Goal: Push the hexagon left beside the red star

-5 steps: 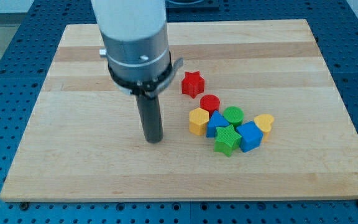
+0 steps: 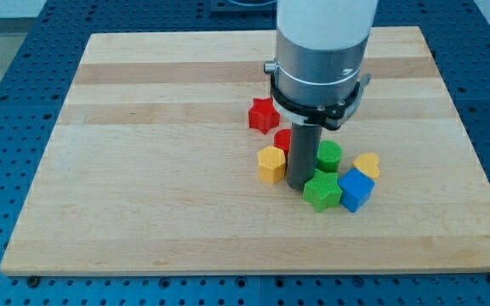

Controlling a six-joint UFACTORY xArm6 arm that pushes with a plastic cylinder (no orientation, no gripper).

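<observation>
The yellow hexagon (image 2: 271, 164) lies on the wooden board (image 2: 143, 153), below and slightly right of the red star (image 2: 263, 115). My tip (image 2: 299, 186) stands just right of the hexagon, inside the cluster of blocks. The rod hides most of the red cylinder (image 2: 282, 139) and the blue block that lay behind it. A green star (image 2: 321, 192) sits at the tip's right, touching or nearly touching the rod.
A green cylinder (image 2: 328, 156), a blue cube (image 2: 356, 189) and a yellow heart (image 2: 367, 165) crowd the right side of the tip. The arm's white and grey body (image 2: 321, 51) hangs over the board's upper middle.
The arm swept right from the board's middle into the block cluster. The green star and blue cube shifted slightly right and down; one blue block is now hidden.
</observation>
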